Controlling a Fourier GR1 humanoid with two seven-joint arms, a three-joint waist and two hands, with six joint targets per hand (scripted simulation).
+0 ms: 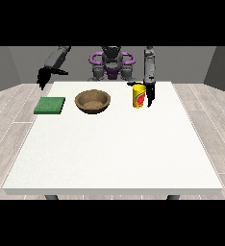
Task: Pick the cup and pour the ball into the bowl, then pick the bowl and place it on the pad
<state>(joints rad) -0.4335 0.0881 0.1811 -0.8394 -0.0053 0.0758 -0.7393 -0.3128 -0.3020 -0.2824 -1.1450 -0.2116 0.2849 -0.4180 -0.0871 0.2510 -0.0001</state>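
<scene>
A yellow cup (pixel 139 96) with a red mark stands upright on the white table (pixel 114 149), right of centre at the back. I cannot see a ball. The hand at the view's right (pixel 149 93) hangs close beside the cup's right side, fingers pointing down and straight, thumb reaching over the cup's rim. A brown wooden bowl (pixel 92 101) sits left of the cup. A green square pad (pixel 50 105) lies flat further left. The hand at the view's left (pixel 43 77) hovers off the table's back left corner, above and behind the pad, fingers drooping down, holding nothing.
The robot's torso (pixel 111 65) stands behind the table's far edge. The table's front half holds nothing. Wooden floor surrounds the table.
</scene>
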